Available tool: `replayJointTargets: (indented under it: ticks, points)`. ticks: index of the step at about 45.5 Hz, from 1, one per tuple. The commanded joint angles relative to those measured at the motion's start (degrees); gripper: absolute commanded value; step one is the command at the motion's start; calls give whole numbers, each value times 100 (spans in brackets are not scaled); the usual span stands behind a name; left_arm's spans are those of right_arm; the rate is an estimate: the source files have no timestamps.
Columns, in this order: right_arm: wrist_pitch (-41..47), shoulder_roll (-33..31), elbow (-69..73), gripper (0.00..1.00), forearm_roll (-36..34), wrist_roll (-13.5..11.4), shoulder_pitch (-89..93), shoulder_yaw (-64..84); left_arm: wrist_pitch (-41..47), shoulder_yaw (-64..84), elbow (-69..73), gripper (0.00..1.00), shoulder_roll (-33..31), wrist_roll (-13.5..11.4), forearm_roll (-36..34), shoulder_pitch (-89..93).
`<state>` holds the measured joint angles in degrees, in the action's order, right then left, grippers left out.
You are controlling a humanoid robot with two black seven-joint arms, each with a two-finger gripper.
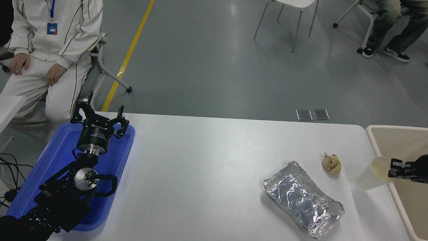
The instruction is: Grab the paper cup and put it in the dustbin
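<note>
1. Right tool (pixel 392 168) comes in from the right edge and grips the paper cup (pixel 374 173) at its rim, one finger seemingly inside the mouth, so the cup tips with its opening toward the right.
2. That rim pinch probably suits a light, thin-walled cup: squeezing the body would crush it.
3. The cup is at the right end of the counter (pixel 214 160), its rim right at the edge of the dustbin (pixel 376 140); whether its base touches the counter I cannot tell.
4. The dustbin stands against the counter's right side, so the carry looks short: move right past the rim, then let go.
5. A crumpled brown paper ball (pixel 332 163) lies just left of the cup, and a foil tray (pixel 302 198) nearer and further left; both are clear of the path.
6. Left tool (pixel 99 117) is parked with its fingers spread above the blue tray (pixel 57 157) at the far left, holding nothing.
</note>
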<state>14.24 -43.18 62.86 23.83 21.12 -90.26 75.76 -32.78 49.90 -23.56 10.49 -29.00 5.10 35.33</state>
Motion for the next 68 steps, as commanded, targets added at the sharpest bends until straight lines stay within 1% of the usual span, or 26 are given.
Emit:
replayJointTargets:
  ticks: [1, 8, 19, 30, 47, 62, 68]
  points:
    - [157, -15, 894, 0, 342, 6, -1335, 764, 0, 2, 0, 100, 5, 0, -1, 0]
    - [640, 55, 1211, 0, 342, 15, -2126, 1186, 0, 2, 0, 100, 5, 0, -1, 0]
    - [1572, 257, 1316, 0, 342, 6, -3190, 1644, 0, 2, 0, 100, 5, 0, -1, 0]
    - [2161, 372, 1386, 0, 351, 6, -3972, 1890, 0, 2, 0, 100, 5, 0, -1, 0]
    - [2610, 556, 1589, 0, 351, 15, -4843, 2206, 0, 2, 0, 100, 5, 0, -1, -9]
    - [2557, 504, 1563, 0, 342, 6, -5168, 2707, 0, 2, 0, 100, 5, 0, -1, 0]
    - [2470, 363, 1475, 0, 351, -3, -5195, 2953, 0, 2, 0, 100, 5, 0, -1, -9]
